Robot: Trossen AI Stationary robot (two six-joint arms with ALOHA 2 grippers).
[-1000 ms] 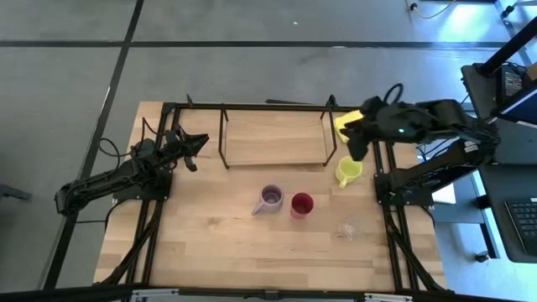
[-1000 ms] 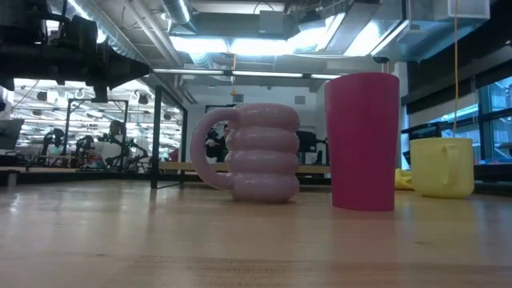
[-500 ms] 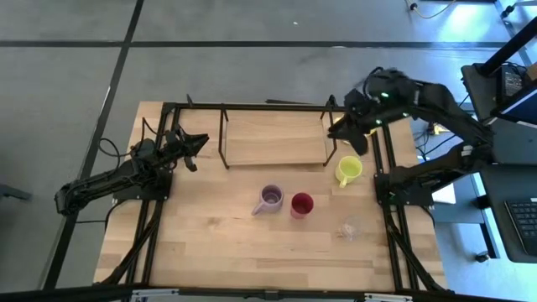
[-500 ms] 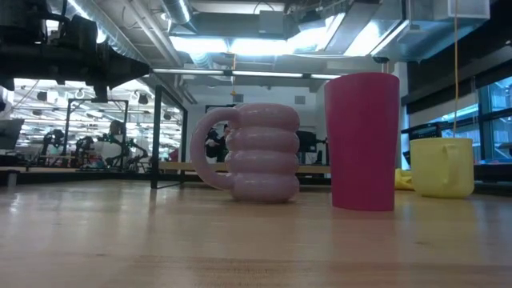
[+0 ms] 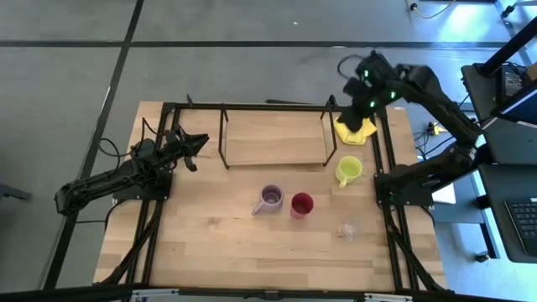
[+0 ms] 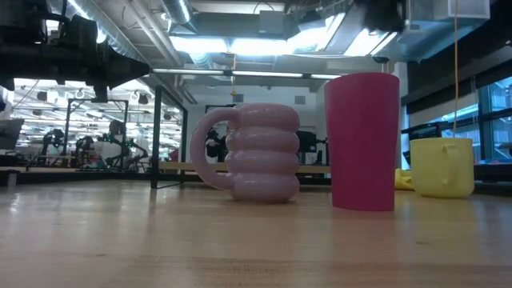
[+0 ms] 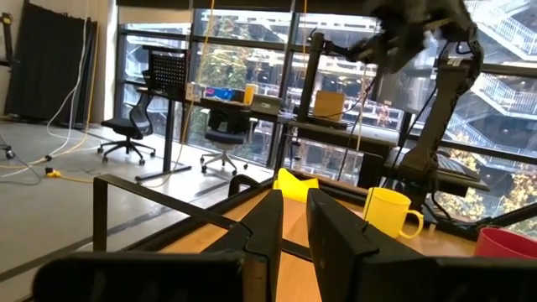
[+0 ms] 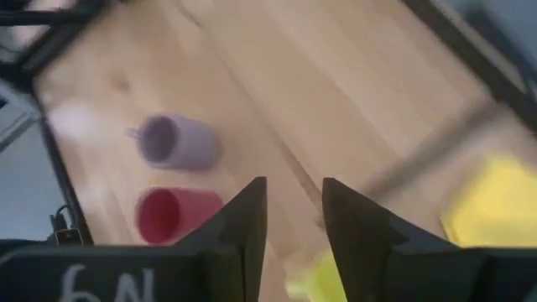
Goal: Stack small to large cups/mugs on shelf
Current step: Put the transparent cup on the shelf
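On the light wooden bench (image 5: 218, 243), the low black-rod shelf with the pale wood board (image 5: 273, 138) is set against the far edge, and nothing is carried on its board. The pale lilac ribbed mug (image 5: 271, 199) and the dark red cup (image 5: 301, 204) are found side by side near the middle of the bench, just apart, in front of the shelf. The yellow-green mug (image 5: 347, 170) is placed by the shelf's right end, close to the bench's right edge, and the tiny clear glass (image 5: 347, 228) is seen nearer the front, also towards the right edge. A crumpled yellow cloth (image 5: 356, 127) is laid at the far right corner.

The right gripper (image 5: 359, 107) is held high above that corner, over the cloth; its two dark fingers (image 8: 243, 222) are spread apart with nothing between them. The left gripper (image 5: 192, 148) is parked at the left edge, beside the shelf's left end, pointing towards it; its fingers (image 7: 268, 231) are drawn nearly together, a narrow gap being left, and nothing is gripped.
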